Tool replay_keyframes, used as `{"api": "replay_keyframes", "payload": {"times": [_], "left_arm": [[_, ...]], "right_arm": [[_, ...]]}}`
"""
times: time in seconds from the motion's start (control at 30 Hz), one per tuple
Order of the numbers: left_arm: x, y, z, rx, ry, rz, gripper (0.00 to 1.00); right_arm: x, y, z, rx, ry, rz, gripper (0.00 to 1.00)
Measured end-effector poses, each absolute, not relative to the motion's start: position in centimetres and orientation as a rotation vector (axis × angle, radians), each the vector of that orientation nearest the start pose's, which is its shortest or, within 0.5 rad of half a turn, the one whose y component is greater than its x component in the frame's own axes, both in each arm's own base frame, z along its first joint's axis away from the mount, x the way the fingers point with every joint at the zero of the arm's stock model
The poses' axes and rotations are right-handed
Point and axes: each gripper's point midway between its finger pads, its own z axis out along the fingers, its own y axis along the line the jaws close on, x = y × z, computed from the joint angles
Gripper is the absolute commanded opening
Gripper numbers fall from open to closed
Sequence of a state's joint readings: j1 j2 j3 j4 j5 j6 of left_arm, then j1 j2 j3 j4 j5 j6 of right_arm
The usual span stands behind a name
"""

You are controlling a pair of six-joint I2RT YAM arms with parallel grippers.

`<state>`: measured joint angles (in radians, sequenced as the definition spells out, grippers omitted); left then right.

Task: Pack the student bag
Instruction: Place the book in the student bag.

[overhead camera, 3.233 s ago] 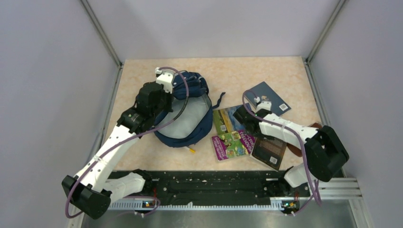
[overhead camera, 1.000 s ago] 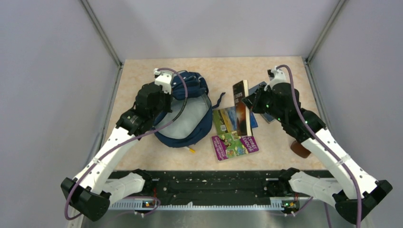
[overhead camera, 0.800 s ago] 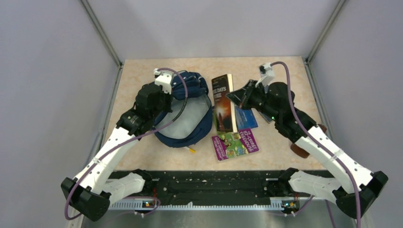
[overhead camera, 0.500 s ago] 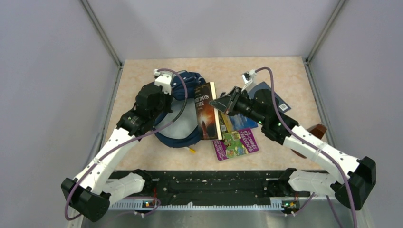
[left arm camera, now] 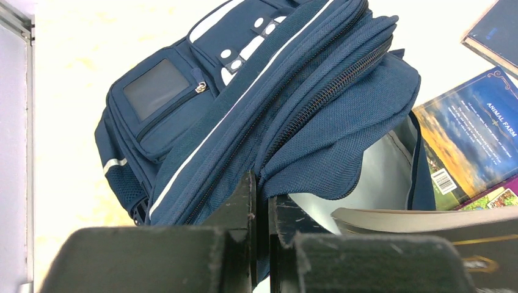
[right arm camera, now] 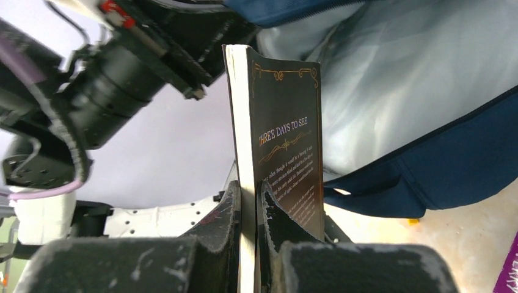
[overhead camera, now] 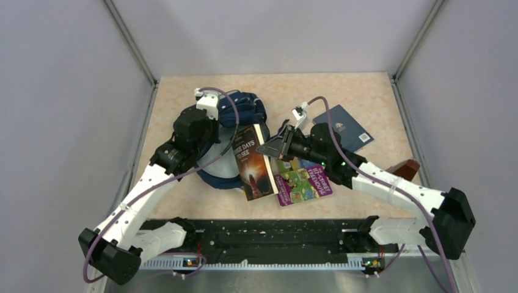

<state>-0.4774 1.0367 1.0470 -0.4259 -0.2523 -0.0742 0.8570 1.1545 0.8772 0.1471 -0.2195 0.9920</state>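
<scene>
The student bag [overhead camera: 245,108] is navy and lies at the table's left-centre, its light grey lining [right arm camera: 397,73] showing in the mouth. My left gripper [left arm camera: 261,204] is shut on the edge of the bag's top flap [left arm camera: 342,140] and holds it up. My right gripper [right arm camera: 249,204] is shut on the long page-edge side of a dark paperback, "Three Days to See" [overhead camera: 252,163]. It holds the book on edge at the bag's mouth, just right of the left gripper [overhead camera: 214,131]. In the left wrist view the book's page edge [left arm camera: 427,218] shows in front of the lining.
A purple and green book [overhead camera: 302,183] and the "Animal Farm" book [left arm camera: 470,140] lie right of the bag, under my right arm. A navy book [overhead camera: 343,126] lies further back right. A brown object [overhead camera: 406,168] sits near the right wall.
My right gripper has swung left with the dark paperback, from over the pile of books to the bag's mouth. The left gripper has kept its hold on the flap.
</scene>
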Motion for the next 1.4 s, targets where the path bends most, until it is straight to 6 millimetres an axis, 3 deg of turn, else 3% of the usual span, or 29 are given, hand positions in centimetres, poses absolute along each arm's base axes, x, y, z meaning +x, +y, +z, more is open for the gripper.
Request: {"api": "replay_keyframes", "payload": {"times": [0.23,0.4,0.57,0.97,1.23,1.4], "left_arm": [[31.2,-12.7,26.5,0.283,1.948,-0.169,0.00],[30.6,-13.0,26.3,0.322,1.942,-0.197,0.00],[30.4,-13.5,26.4,0.354,1.938,-0.223,0.00],[30.5,-13.9,27.0,0.364,1.910,-0.247,0.00],[30.5,-14.1,27.0,0.369,1.907,-0.259,0.00],[30.4,-14.3,27.1,0.367,1.905,-0.275,0.00]], "right_arm": [[22.0,36.9,25.5,-0.038,2.052,1.486,0.00],[22.8,38.1,24.1,-0.003,2.075,1.501,0.00],[24.1,38.7,23.7,0.106,2.080,1.524,0.00],[28.2,39.0,25.3,0.437,1.911,1.608,0.00],[31.1,37.7,22.1,0.658,1.851,1.503,0.00],[32.6,37.6,21.7,0.715,1.785,1.488,0.00]]}}
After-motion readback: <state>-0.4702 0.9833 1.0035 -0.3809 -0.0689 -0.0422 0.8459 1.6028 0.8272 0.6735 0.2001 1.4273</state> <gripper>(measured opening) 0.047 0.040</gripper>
